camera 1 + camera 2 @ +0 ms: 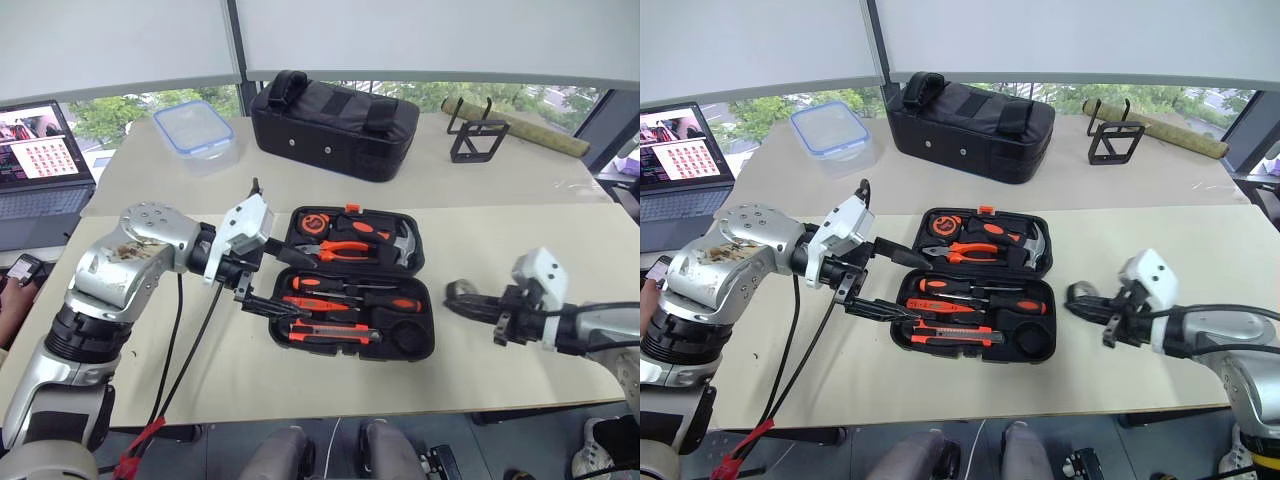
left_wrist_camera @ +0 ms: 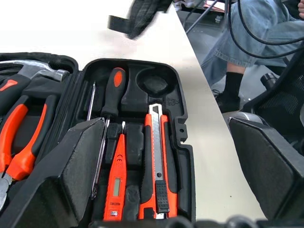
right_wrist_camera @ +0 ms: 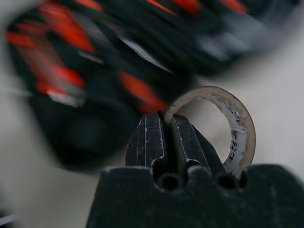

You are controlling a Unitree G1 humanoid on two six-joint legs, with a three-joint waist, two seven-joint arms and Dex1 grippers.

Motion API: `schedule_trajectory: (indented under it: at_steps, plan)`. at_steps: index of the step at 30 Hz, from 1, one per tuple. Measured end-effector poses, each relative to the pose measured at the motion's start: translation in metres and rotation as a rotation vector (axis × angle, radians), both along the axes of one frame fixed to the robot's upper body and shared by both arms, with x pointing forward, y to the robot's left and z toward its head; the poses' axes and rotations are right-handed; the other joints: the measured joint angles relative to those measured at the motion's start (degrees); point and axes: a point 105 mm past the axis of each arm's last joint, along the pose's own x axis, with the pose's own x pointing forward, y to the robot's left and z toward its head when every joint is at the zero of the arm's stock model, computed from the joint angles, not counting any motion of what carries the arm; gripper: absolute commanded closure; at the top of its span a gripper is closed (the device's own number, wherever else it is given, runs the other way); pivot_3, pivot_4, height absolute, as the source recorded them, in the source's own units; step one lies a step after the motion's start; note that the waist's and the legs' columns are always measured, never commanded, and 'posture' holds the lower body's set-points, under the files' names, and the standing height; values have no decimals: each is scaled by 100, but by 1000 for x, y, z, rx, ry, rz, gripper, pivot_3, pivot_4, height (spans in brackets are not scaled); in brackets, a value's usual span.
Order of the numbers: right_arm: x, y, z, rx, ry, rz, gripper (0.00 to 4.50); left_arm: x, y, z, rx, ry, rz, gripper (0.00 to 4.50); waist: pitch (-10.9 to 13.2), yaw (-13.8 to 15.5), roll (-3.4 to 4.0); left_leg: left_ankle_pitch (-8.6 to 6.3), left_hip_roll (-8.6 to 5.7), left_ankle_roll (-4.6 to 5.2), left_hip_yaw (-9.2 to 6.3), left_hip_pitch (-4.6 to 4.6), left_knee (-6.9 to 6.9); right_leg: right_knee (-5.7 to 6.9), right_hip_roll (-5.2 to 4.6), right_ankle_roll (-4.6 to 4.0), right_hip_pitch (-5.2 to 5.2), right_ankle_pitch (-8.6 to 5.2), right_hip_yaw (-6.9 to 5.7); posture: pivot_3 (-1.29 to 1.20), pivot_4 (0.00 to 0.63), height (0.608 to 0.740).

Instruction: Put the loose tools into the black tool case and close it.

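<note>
The black tool case [image 1: 428, 300] lies open in the middle of the table. In its near half lie two black-and-orange screwdrivers [image 1: 352, 285], a slim orange screwdriver [image 2: 116, 183] and the utility knife [image 1: 330, 335]. One round slot [image 1: 405, 335] is bare. My left gripper [image 1: 290, 283] stands open at the case's left edge, its fingers [image 2: 71, 175] spread over the tools and touching none. Right of the case and apart from it, my right gripper [image 1: 468, 300] is shut on the wall of the grey tape roll [image 3: 240, 130], held above the table.
Pliers [image 1: 345, 250], a hammer [image 1: 405, 245] and a tape measure [image 1: 315, 222] fill the case's far half. Behind it are a black fabric bag [image 1: 333, 122], a blue-rimmed plastic box [image 1: 195, 130] and a wire stand [image 1: 478, 135]. A laptop [image 1: 40, 165] sits far left.
</note>
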Motion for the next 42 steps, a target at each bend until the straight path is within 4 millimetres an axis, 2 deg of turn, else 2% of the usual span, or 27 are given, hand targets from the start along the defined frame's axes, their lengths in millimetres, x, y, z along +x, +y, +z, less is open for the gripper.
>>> schedule_trajectory:
  at_steps: [3,8,12,17,22,25,26,28,30,33,35,36,38,42]
  plan:
    - [-10,19,-8,-36,17,80,4466,-1,-2,-5,21,-2,-20,0,4,28,-8,0,-5,1,0,0,3,-5,1,1,4,0,-4,0,150,722]
    - [-6,23,-35,-176,23,104,4466,0,-3,-6,25,-19,-23,0,5,33,-9,0,-5,1,2,0,3,-3,0,1,0,0,-10,0,150,722]
    - [-3,20,-47,-235,11,111,3111,1,-3,-7,21,-13,-21,0,5,27,-9,0,-5,0,2,0,3,-2,1,1,-1,0,-12,0,150,722]
    - [-3,20,-40,-226,-8,122,1450,2,-2,-7,21,-11,-16,0,5,43,-9,0,-4,0,-1,0,1,-4,6,1,1,0,-11,0,150,722]
    - [-20,23,-26,-179,25,204,1450,7,0,-8,19,-2,6,0,7,45,-11,0,-5,1,1,-1,2,-8,4,1,2,0,-11,0,150,722]
    - [-14,12,-5,-171,-7,164,1450,12,3,-9,25,-5,36,0,8,47,-13,0,-3,1,0,0,3,-9,3,1,4,0,-10,0,150,722]
    - [-7,7,4,-159,-27,128,1421,16,4,-10,27,-10,56,266,9,47,-14,0,-2,0,0,0,2,-9,3,0,3,0,-10,0,150,722]
    - [9,-7,15,-123,-58,30,1955,28,11,-15,34,-20,124,781,8,46,-15,0,-2,1,0,2,1,-8,0,0,4,1,-10,0,150,722]
    - [25,-27,18,-93,-66,-90,2527,45,25,-25,59,-21,240,1540,8,48,-15,0,-3,1,2,1,-1,-7,0,0,2,1,-9,0,150,722]
    - [35,-48,7,-112,-38,-184,3619,64,51,-46,121,-41,373,2698,8,50,-14,5,-3,10,2,-5,-4,-5,-1,0,-10,1,-10,0,150,722]
    - [37,-53,1,-134,-37,-200,4079,69,59,-55,150,-52,404,3212,8,47,-14,6,-3,12,2,-8,-4,-6,-1,0,-12,1,-12,0,150,722]
    - [39,-57,-3,-153,-35,-209,4487,71,65,-61,174,-58,420,3676,9,46,-14,5,-4,10,4,-8,-3,-6,-1,0,-14,1,-14,0,150,722]
    - [42,-62,-12,-189,-35,-213,4500,72,68,-69,199,-62,425,4364,9,51,-15,3,-4,6,4,-9,-1,-6,-2,0,-11,1,-15,0,150,722]
    - [56,-60,-33,-238,-47,-183,4500,73,56,-79,190,-49,397,4439,9,46,-15,2,-5,5,5,-10,4,-4,-3,1,-10,1,-15,0,150,722]
